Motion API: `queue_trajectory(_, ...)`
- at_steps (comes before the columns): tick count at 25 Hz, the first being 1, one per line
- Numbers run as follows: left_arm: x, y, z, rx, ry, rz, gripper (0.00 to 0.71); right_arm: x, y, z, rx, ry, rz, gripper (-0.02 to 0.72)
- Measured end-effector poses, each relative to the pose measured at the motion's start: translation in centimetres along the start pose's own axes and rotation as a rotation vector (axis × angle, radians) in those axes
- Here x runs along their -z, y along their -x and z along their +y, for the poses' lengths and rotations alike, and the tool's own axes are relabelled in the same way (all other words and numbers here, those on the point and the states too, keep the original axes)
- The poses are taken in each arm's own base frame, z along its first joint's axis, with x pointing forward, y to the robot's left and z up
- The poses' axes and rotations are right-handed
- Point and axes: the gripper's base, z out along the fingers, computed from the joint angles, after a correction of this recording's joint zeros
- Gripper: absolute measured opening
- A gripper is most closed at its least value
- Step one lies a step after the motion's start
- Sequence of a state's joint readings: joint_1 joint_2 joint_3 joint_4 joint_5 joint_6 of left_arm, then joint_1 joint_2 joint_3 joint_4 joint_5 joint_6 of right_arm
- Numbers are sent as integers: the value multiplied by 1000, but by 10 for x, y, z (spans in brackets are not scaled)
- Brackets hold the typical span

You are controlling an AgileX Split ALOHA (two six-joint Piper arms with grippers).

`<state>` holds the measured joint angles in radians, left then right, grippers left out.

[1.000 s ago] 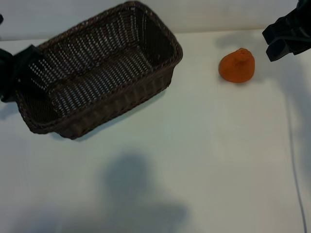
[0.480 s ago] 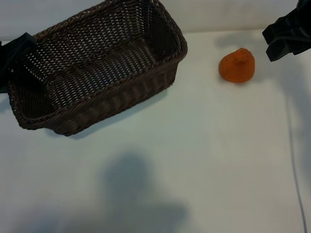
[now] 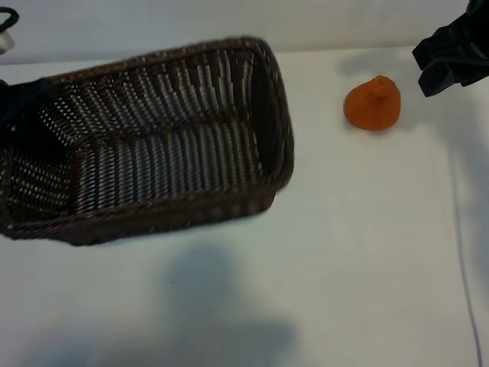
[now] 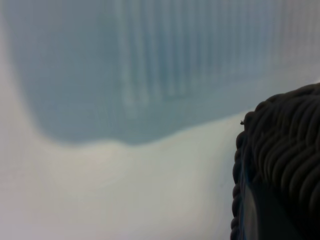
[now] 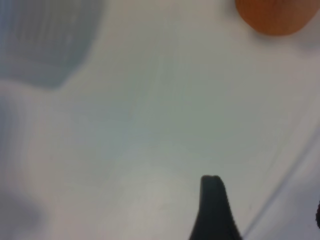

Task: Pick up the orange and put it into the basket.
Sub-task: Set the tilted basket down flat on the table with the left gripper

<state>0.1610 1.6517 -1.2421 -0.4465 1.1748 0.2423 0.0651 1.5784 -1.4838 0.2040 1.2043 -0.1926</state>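
Right now the left pincer (image 3: pixel 17 122) is clamped on the braided rim at the short end of the basket (image 3: pixel 153 153), at the exterior view's left edge, and the basket hangs tilted off the white tabletop (image 3: pixel 321 252) with its open side turned toward the camera, a soft shadow lying under it. In the left wrist view the woven rim fills the corner of the picture, seen close up and pinched against a finger, with the basket's shadow spread over the tabletop beyond. The orange (image 3: pixel 373 103) sits on the tabletop well apart from the basket, toward the right side of the exterior view, its knobby stem end up. The right pincer (image 3: pixel 451 65) hangs just beside the orange without touching it, its jaws spread and nothing between them; the right wrist view shows one dark fingertip (image 5: pixel 214 207) over bare tabletop and the orange at the far edge of that picture.
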Motion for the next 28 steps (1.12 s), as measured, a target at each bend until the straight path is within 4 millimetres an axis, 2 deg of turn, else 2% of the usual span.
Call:
queue_trajectory(6,2,-3,9,-65,108,24,159,0,0,0,0,0,0,472)
queue_trajectory(20,3,-2,1,9,38,-1,159,0,0,0,-1,4,-1,472)
queue_trajectory(24,-3,-2,-16,-15,40,15,159,0,1,3,-13,32,-6,472)
queue_trajectory(28,-4,8,-50,-59,39,0,159,0,1,4,-19,49,-9,472)
